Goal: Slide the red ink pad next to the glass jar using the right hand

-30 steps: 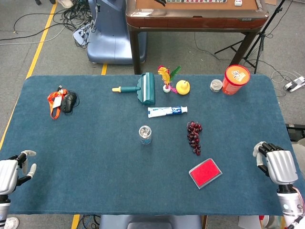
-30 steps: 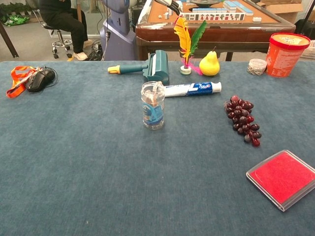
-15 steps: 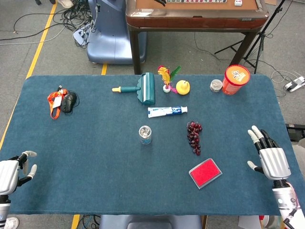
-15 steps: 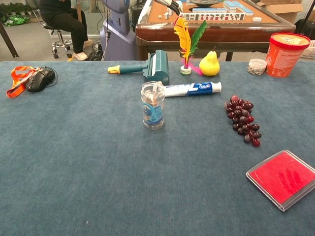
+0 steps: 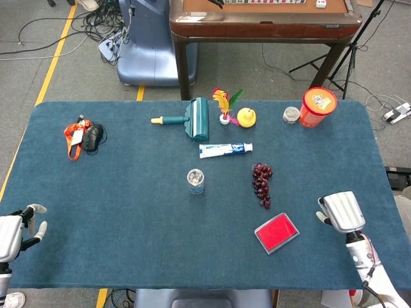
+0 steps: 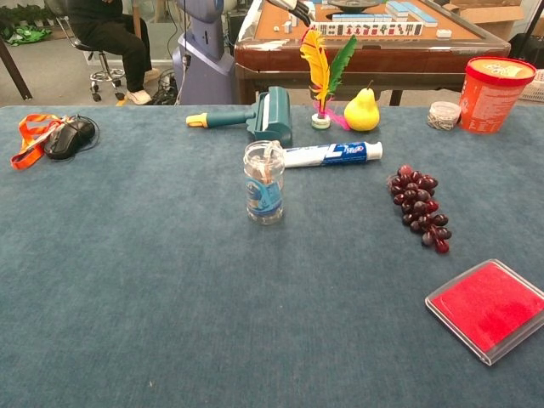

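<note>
Blue felt covers the table (image 5: 128, 212), where the left hand (image 5: 11, 232) hovers at the near left corner, fingers apart and holding nothing. The glass jar (image 5: 196, 181) stands mid-table, the red ink pad (image 5: 277, 232) well apart to its right (beyond the grapes (image 5: 262, 183)). Just right of the pad hovers the right hand (image 5: 340, 212); I cannot tell how its fingers lie.

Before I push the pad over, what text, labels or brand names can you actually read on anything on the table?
None can be read with confidence.
Toothpaste tube: blue lettering on white, too blurred to read.
Glass jar: blue label, no legible text.
Orange tub: printed lid, print too small to read.
Tiles on the brown table behind: markings too small to read.
Red ink pad: no visible text.
</note>
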Motion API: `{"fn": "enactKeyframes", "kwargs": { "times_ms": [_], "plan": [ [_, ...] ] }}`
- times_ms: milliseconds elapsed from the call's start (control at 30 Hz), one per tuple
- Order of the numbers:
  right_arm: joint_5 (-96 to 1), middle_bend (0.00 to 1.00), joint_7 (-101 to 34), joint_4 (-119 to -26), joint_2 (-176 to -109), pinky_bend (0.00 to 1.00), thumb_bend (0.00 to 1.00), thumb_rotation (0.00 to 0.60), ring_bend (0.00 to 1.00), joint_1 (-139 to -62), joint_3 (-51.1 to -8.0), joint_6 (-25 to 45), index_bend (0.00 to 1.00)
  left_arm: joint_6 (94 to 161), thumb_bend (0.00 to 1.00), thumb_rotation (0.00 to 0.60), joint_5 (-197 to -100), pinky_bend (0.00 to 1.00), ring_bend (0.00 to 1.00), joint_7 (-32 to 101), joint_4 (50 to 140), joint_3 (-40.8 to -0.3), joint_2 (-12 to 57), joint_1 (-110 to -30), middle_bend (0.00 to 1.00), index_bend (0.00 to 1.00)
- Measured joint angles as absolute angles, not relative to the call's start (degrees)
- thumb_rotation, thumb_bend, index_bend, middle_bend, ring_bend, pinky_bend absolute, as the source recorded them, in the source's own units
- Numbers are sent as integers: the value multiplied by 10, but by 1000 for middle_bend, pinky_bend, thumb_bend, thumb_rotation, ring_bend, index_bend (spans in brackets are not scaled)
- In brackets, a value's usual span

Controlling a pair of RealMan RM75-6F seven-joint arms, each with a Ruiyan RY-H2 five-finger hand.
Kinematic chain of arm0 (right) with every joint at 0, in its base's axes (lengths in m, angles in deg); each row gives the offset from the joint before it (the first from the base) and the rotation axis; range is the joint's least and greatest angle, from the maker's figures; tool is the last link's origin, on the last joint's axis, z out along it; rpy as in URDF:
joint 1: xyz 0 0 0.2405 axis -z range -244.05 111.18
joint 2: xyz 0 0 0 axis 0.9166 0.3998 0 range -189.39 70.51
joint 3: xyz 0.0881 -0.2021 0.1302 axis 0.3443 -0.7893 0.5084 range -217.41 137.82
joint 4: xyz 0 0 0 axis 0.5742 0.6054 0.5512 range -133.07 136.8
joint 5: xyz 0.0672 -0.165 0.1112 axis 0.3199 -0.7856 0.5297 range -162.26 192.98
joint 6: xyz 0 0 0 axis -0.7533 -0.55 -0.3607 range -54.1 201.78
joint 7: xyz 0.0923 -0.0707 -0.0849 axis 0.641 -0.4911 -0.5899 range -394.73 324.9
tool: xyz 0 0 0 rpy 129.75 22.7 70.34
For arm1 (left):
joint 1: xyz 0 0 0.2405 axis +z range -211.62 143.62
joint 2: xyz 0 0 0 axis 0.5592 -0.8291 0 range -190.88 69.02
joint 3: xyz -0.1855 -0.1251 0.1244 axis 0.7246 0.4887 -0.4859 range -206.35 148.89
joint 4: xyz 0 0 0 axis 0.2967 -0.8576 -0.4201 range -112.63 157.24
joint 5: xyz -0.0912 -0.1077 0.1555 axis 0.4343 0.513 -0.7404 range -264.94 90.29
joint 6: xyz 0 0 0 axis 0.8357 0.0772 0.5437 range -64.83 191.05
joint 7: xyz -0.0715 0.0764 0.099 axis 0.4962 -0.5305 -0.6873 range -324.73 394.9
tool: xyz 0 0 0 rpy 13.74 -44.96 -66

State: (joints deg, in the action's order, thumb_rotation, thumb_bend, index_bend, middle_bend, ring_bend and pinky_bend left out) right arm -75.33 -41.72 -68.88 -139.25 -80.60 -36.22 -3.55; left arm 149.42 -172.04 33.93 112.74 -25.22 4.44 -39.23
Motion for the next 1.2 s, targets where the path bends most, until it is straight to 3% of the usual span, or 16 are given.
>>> {"fn": "enactKeyframes", "kwargs": {
  "times_ms": [1200],
  "plan": [
    [-766,1000,-398,-637,-1459,1000,0,600,1000,-832,-413,19,1000,1482,396,600,-1707,791,600,330,1134,-252,38,-392,740,473]
  ]
}}
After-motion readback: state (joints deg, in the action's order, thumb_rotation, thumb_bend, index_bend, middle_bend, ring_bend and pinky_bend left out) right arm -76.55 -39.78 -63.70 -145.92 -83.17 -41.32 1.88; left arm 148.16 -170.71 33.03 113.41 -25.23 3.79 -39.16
